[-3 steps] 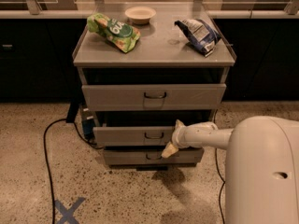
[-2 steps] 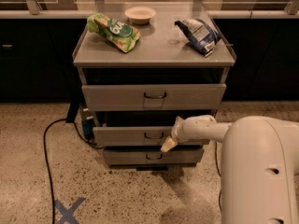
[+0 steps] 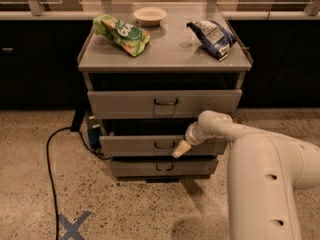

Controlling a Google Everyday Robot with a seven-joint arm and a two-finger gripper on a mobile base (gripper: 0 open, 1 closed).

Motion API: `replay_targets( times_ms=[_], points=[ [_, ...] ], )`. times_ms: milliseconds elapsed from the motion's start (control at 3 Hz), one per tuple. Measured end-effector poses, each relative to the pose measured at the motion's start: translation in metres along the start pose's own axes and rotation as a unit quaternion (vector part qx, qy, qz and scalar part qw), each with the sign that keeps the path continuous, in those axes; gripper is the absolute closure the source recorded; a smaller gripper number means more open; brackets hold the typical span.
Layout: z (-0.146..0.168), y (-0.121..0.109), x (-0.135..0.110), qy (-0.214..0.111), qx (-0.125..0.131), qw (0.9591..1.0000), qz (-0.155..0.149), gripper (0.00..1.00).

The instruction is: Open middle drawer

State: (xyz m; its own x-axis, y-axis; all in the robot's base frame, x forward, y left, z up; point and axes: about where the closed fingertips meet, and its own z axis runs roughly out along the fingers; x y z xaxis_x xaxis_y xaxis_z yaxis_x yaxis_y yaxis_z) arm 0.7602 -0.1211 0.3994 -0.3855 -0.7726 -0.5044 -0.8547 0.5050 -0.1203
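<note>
The grey cabinet has three drawers. The middle drawer (image 3: 135, 145) is a shallow grey front with a small dark wire handle (image 3: 164, 145) at centre; it stands pulled out a little, with a dark gap above it. My gripper (image 3: 180, 149) hangs at the end of the white arm, its cream tip just right of and slightly below that handle, against the drawer front. The top drawer (image 3: 125, 104) is also slightly out. The bottom drawer (image 3: 135, 167) sits below.
On the cabinet top (image 3: 165, 54) lie a green chip bag (image 3: 121, 33), a white bowl (image 3: 150, 15) and a blue-and-white bag (image 3: 213, 36). A black cable (image 3: 50, 159) runs over the floor at left. A blue tape cross (image 3: 72, 225) marks the floor. Dark counters stand behind.
The gripper has shifted slightly toward the middle drawer front, closer to the handle. The drawer's position looks about the same.
</note>
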Motion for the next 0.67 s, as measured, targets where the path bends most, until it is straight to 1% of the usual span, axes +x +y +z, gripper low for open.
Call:
replay_targets(
  times_ms=[333,667],
  points=[
    [-0.02,0.006,0.01,0.029,-0.05,0.9983,0.005,0.0],
    [-0.049,0.06,0.027,0.057,-0.125,0.9906,0.002,0.0]
  ],
)
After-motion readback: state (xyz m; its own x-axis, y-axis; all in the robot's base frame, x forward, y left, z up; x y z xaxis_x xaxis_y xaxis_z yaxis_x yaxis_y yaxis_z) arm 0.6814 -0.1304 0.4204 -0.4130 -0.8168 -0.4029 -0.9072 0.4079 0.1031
